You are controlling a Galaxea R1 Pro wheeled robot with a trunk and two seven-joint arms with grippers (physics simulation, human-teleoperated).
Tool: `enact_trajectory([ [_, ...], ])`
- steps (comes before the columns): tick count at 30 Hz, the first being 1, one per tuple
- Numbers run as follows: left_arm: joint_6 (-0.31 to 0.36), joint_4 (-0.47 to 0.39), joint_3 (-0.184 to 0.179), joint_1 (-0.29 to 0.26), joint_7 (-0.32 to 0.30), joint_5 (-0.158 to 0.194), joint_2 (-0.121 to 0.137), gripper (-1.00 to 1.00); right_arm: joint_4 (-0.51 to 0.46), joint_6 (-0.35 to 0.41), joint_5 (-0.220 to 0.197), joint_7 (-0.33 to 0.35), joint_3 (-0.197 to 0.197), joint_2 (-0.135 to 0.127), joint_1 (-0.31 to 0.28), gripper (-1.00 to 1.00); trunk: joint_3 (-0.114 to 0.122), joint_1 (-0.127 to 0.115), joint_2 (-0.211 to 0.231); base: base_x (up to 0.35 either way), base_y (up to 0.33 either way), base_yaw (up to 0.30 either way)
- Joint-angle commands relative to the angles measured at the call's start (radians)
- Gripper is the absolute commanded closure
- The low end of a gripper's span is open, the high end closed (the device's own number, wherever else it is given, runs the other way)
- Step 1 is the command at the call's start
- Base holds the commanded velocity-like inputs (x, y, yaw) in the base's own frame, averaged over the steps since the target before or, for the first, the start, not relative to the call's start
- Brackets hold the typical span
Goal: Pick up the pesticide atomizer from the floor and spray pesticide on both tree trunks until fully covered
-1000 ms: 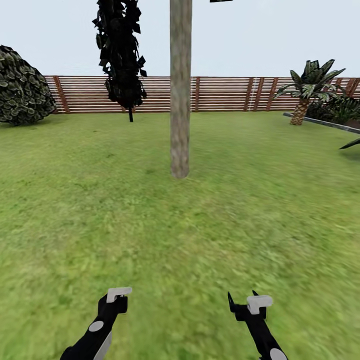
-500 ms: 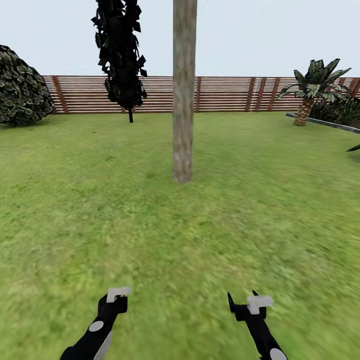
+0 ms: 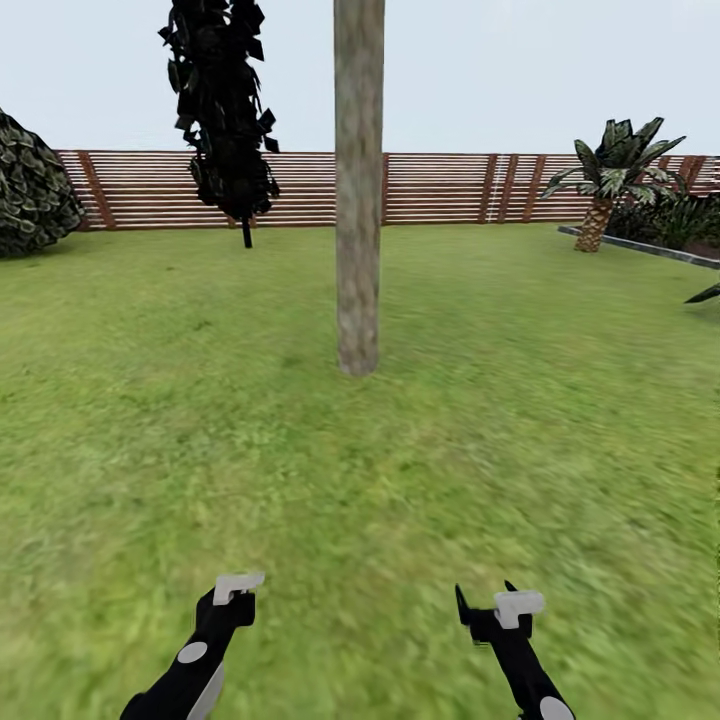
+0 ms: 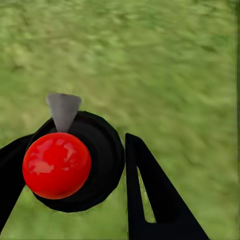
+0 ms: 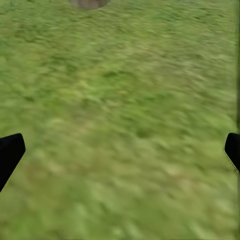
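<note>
pesticide atomizer [image 4: 62,160] between left gripper [image 4: 75,165] jaws, over grass [image 4: 165,65]

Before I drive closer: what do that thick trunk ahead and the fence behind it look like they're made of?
The tree trunk looks like matte bark: pale grey-beige with brownish mottling and no shine. Being rendered, its texture is only a guess. The fence looks like brown wooden horizontal slats on darker posts, with light gaps between the slats. It stands on the grass lawn.

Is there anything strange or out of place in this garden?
A glossy red ball on a round black body sits between the left fingers; I cannot tell what it is. Otherwise nothing stands out.
</note>
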Motion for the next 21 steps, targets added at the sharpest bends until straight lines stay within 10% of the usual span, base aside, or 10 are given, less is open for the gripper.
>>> enact_trajectory([
  [1,0.0,0.0,0.0,0.0,0.0,-0.001,0.0,1.0,0.0,0.0,0.0,0.0,0.0,0.0,0.0,-1.0,0.0,0.0,0.0,0.34,0.103,-0.116],
  [21,0.0,-0.001,0.002,0.0,0.0,0.001,0.0,1.0,-0.002,0.0,0.0,0.0,0.001,0.0,0.0,-1.0,0.0,0.0,0.0,0.34,0.104,-0.009],
])
